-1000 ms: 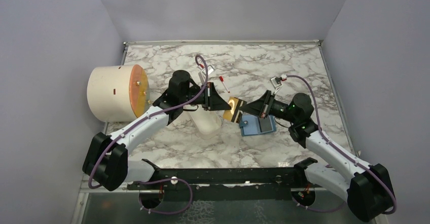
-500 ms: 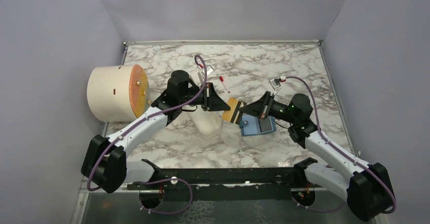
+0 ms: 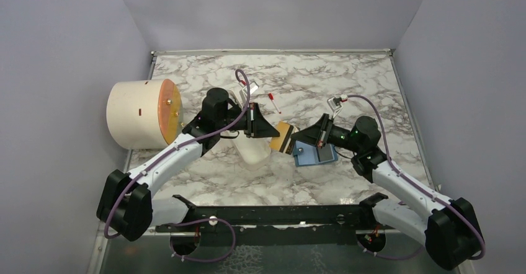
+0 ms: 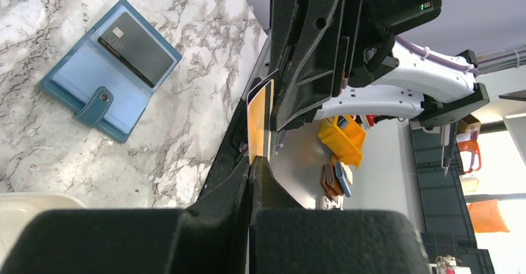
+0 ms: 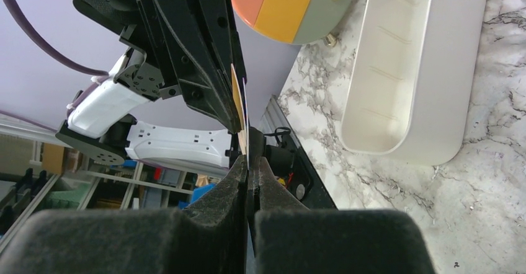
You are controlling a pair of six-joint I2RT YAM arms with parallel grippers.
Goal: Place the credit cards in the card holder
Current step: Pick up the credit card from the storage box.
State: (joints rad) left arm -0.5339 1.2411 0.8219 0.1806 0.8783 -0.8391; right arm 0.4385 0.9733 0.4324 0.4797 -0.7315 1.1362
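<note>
Right now the yellow card hangs in the air above the middle of the marble table, pinched from both sides. The left claw comes at it from 9 o'clock and is clamped on that edge. In its wrist view the two black fingers meet on the card's lower edge, and the card stands on edge above them. The right claw reaches in from 3 o'clock and is likewise closed tight on the opposite edge. Its own camera shows its fingers squeezed together around the thin cards. Both claws grip the yellow card and at least one more, nose to nose, with only the cards between them. The holder lies open and flat on the table at 4 o'clock from the yellow card, just below the right claw and apart from the card. The grey card lies on the holder's right-hand panel in the top view. Whether it is slid inside a pocket there I cannot tell. The left wrist view shows the snap tab on the other panel. A white tray lies at 8 o'clock from the yellow card, partly under the left claw. A cream cylinder lies on its side at the table's 9 o'clock edge, its orange face turned toward the middle.
</note>
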